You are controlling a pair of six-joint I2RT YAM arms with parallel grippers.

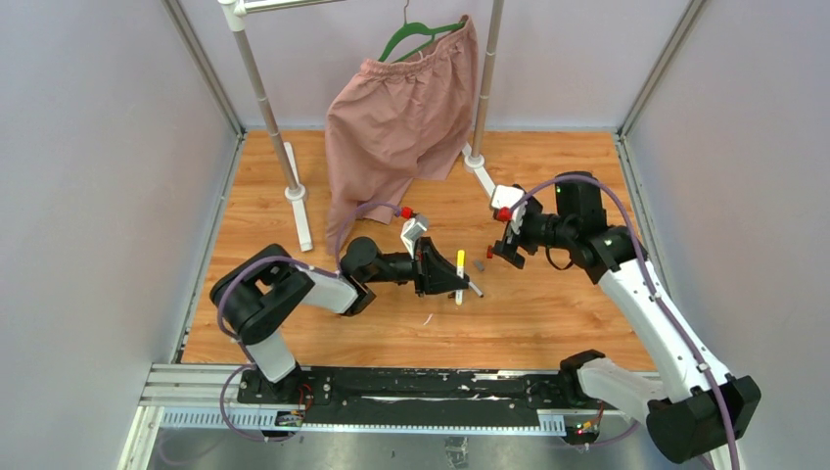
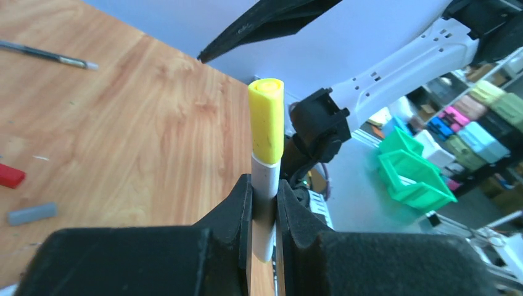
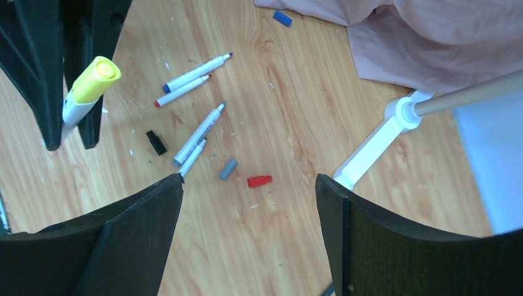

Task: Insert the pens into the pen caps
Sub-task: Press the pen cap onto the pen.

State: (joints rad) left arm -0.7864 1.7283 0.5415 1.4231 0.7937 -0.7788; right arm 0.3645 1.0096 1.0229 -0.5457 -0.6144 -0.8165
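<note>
My left gripper (image 1: 456,277) is shut on a white pen (image 2: 264,185) wearing a yellow cap (image 2: 266,126), held above the wooden table; the capped pen also shows in the right wrist view (image 3: 91,85). My right gripper (image 3: 250,180) is open and empty, hovering over a red cap (image 3: 259,180) and a grey cap (image 3: 228,168). On the table lie a blue-tipped pen (image 3: 196,73), a red-tipped pen (image 3: 182,91), a grey-tipped pen (image 3: 200,131), a black cap (image 3: 156,142) and a blue cap (image 3: 282,18). A black pen (image 2: 49,55) lies far left in the left wrist view.
Pink shorts (image 1: 401,117) hang from a green hanger on a clothes rack at the back. The rack's white feet (image 3: 370,148) rest on the table near the caps. Grey walls enclose the wooden table (image 1: 548,313) on both sides.
</note>
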